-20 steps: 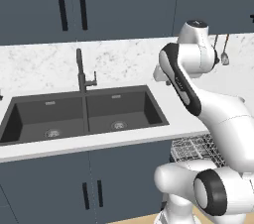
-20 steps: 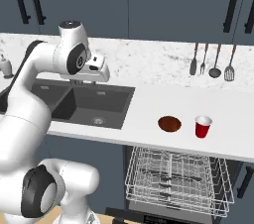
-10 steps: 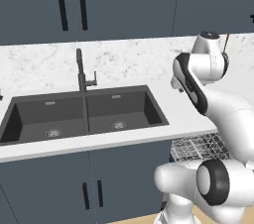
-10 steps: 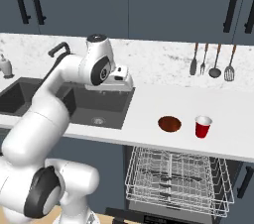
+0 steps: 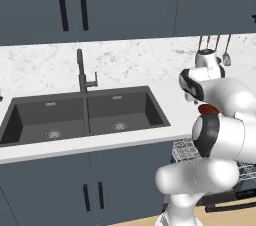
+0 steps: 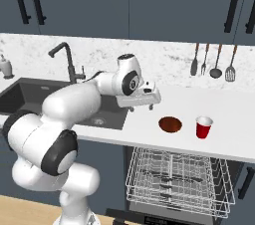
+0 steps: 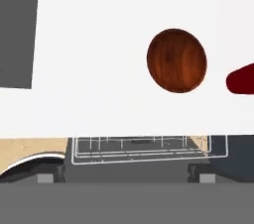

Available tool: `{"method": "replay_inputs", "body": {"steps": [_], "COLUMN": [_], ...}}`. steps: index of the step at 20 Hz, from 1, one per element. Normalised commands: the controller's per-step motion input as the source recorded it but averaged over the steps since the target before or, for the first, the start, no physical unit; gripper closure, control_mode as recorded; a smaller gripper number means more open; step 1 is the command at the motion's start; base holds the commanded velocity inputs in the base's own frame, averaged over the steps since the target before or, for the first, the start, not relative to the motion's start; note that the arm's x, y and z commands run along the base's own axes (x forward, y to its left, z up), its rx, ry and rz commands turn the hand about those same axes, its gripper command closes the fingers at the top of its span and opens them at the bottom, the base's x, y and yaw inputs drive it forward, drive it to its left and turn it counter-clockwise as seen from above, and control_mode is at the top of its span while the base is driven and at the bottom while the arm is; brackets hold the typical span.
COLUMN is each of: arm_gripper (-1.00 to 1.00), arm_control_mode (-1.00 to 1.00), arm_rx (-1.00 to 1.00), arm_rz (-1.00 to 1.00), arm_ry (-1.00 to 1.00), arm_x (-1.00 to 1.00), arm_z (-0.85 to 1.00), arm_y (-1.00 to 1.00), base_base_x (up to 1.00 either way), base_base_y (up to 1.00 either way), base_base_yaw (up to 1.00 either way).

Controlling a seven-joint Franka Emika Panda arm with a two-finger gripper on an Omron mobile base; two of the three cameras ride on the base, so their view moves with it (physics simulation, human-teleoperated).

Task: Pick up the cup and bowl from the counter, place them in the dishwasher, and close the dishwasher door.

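Hand (image 6: 151,100): held above the table (image 6: 234,134); finger spread cannot be told, nothing seen held.
Bowl (image 6: 170,124): on the table, just ahead and right of the hand, nearer.
Cup (image 6: 203,127): beyond the bowl, farther right.
Dishwasher (image 6: 179,179): rack seen drawn out below.

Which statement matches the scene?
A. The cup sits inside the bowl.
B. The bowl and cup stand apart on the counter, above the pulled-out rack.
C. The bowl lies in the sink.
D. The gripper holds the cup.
B: the bowl and cup stand side by side, not touching, on the counter, with the dishwasher rack pulled out below.
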Motion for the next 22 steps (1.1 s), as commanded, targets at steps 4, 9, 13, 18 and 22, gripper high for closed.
{"method": "replay_inputs", "body": {"steps": [4,9,13,18,22], "arm_gripper": [-1.0,-1.0,-1.0,-1.0,-1.0], "arm_control_mode": [-1.0,-1.0,-1.0,-1.0,-1.0], "arm_rx": [-0.02,0.0,0.03,0.0,0.0], "arm_rz": [-0.08,-0.06,0.0,0.0,0.0], "arm_ry": [0.18,0.02,-0.07,-0.06,0.0], "arm_x": [0.54,0.3,0.41,0.42,0.59], "arm_z": [-0.56,-0.63,-0.68,-0.43,-0.23], "arm_y": [-0.48,-0.47,-0.53,-0.05,0.0], "base_base_x": [0.0,0.0,0.0,0.0,0.0], "base_base_y": [0.0,0.0,0.0,0.0,0.0], "base_base_yaw": [0.0,0.0,0.0,0.0,0.0]}}
